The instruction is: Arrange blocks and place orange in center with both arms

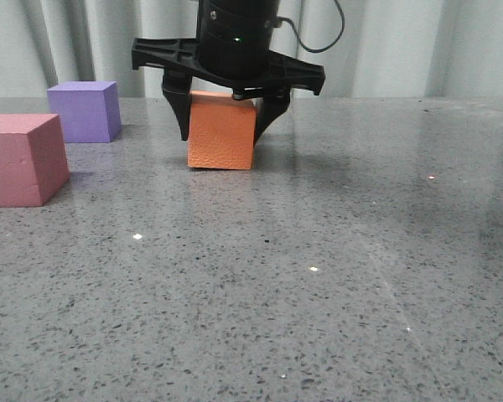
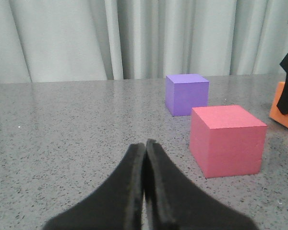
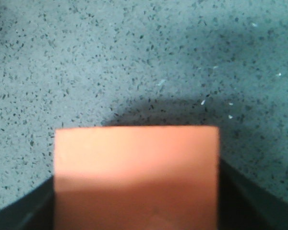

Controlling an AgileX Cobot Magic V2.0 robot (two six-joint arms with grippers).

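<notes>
A grey speckled stone table (image 1: 335,285) is shown, filling the lower part of the front view, with a pale pleated curtain (image 1: 419,46) hung behind its far edge; all positions below are given relative to the orange cube (image 1: 222,131), which is seen resting on the table in the middle distance. The right gripper (image 1: 227,109) is lowered over the orange cube from above, with one black finger (image 1: 178,109) set beside the cube's left face and the other beside its right face, so that the cube sits loosely between them; in the right wrist view the cube's top face (image 3: 136,175) is seen between two dark finger edges, with its shadow cast on the table beyond it. The pink-red cube (image 1: 21,159) is placed to the left of the orange cube and nearer the camera, well apart from it; the purple cube (image 1: 85,110) is placed left of the orange cube and slightly farther back, behind the pink-red cube and apart from it. The left gripper (image 2: 145,187) is seen only in its own wrist view, with its two black fingers pressed together and nothing between them, low over the table; beyond its tips the pink-red cube (image 2: 226,140) and purple cube (image 2: 186,93) are visible, and a corner of the orange cube (image 2: 284,112) is caught at the frame edge.
</notes>
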